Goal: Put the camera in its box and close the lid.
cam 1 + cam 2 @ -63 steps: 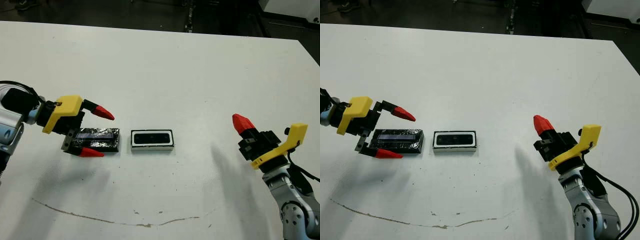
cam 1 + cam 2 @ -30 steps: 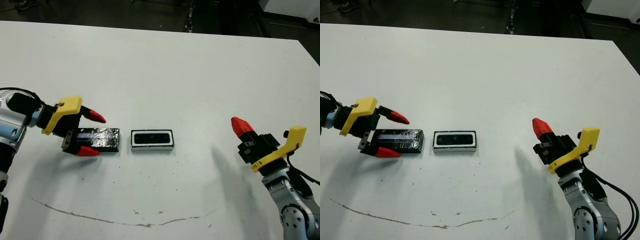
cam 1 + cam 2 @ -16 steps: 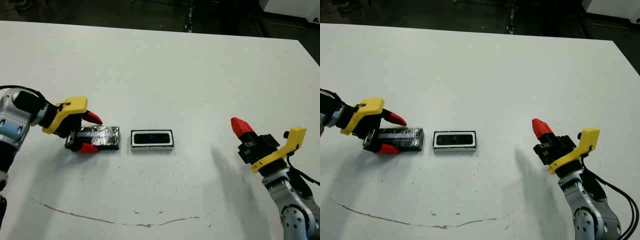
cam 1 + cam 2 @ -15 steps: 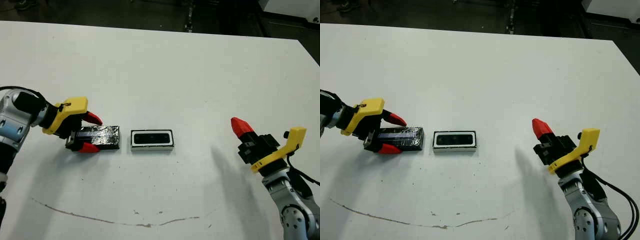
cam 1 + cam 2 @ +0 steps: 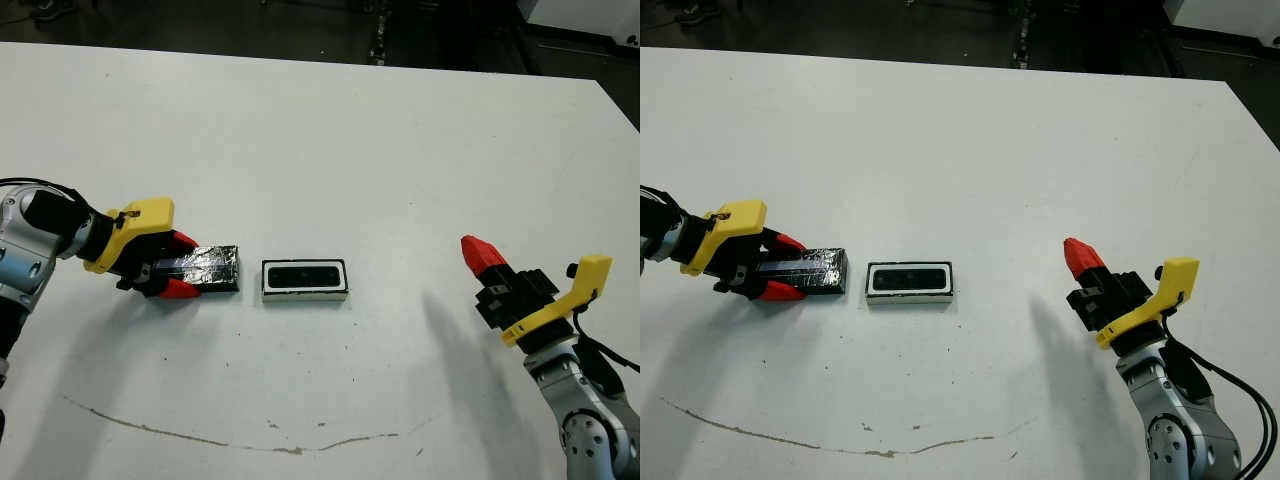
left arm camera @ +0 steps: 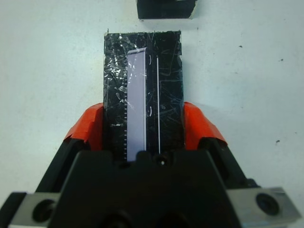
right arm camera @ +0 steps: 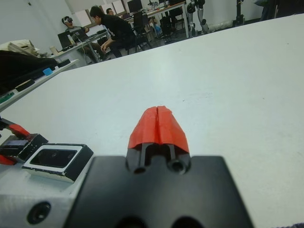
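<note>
Now that the left gripper [image 5: 178, 265] has closed from a wide spread, its fingers pinch the lid [image 5: 208, 268] beside the box [image 5: 305, 279], which holds the camera [image 5: 304, 273]; lifting comes next. The left wrist view shows both fingers [image 6: 90, 127] against the lid's long edges. In its wrist view the right gripper [image 7: 158, 124] is pressed together, empty.

My two head views look forward and down from above onto the white tabletop [image 5: 330, 130], far enough back to take in both arms; they share nearly the whole scene, offset sideways. My left wrist view looks almost straight down along its jaws, very close to the flat glossy black slab lid [image 6: 142, 95], with an edge of the shallow white-walled box [image 6: 166, 8] beyond. My right wrist view sits low, facing level across the tabletop, with that same box [image 7: 58, 160] near and seated people [image 7: 111, 28] far beyond. Both wrist views share the lid and box.
</note>
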